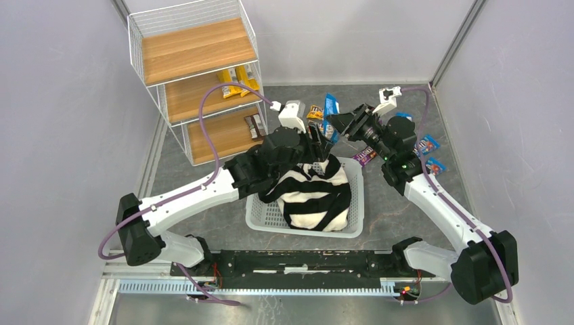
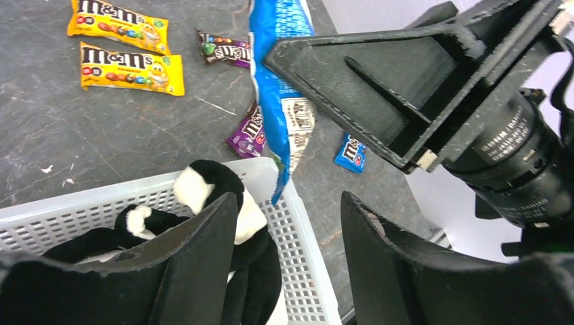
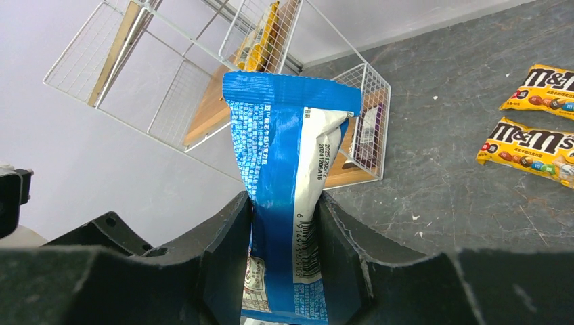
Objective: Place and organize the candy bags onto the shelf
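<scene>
My right gripper is shut on a blue candy bag, pinching it near one end, and holds it up above the floor behind the basket. In the top view the blue candy bag stands on edge. My left gripper is open with nothing between its fingers. It sits over the basket's far corner, and the blue bag's lower tip hangs just ahead of the gap. The shelf stands at the back left, with yellow bags on its middle board and a dark one on the bottom board.
A black-and-white striped cloth fills the white basket. Loose bags lie on the dark floor: two yellow, purple ones and blue ones. Grey walls enclose the area on both sides.
</scene>
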Available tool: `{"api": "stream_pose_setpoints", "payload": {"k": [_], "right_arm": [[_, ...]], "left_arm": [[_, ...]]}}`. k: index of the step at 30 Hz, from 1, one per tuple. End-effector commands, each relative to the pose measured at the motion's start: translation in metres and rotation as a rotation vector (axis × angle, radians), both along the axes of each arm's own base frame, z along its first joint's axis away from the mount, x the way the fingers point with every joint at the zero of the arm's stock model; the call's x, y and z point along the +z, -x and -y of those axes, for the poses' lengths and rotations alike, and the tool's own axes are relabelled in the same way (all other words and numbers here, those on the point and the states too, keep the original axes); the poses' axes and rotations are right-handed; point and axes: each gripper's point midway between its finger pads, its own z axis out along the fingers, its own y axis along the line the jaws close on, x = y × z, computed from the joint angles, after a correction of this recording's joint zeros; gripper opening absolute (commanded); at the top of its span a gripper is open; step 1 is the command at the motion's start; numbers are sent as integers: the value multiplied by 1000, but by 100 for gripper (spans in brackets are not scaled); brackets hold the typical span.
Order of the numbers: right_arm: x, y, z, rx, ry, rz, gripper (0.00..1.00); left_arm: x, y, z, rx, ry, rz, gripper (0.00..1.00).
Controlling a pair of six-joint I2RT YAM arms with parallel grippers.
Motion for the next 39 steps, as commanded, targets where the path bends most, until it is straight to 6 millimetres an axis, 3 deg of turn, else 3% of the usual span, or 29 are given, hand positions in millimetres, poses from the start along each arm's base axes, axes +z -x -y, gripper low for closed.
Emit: {"api": "stream_pose_setpoints", "payload": {"k": [1, 8, 13, 20, 24, 27, 28, 34, 39], "right_arm": [[29, 4, 0, -2, -43, 80, 45], [33, 5, -1, 4, -52, 86, 46], [34, 6, -1, 7, -52, 89, 45], [39, 8, 0, 4, -57, 98, 45], [40, 8, 0, 3, -52, 103, 46], [39, 7, 1, -1, -36, 107, 49], [39, 7, 2, -5, -24, 110, 52], [43, 2, 18, -83, 112, 156, 77], [65, 4, 41, -180, 232, 228, 87]], "left_arm": [[20, -9, -16, 76, -24, 69, 69], [26, -10, -1, 26, -15, 75, 67], [31, -13, 7, 11, -6, 82, 52], [30, -19, 14, 8, -21, 80, 40], [32, -22, 15, 12, -30, 81, 20], [37, -24, 10, 25, -34, 79, 4], [38, -25, 8, 24, -39, 76, 2], [58, -22, -20, -22, -34, 79, 2], [84, -23, -61, -63, -63, 95, 2]]}}
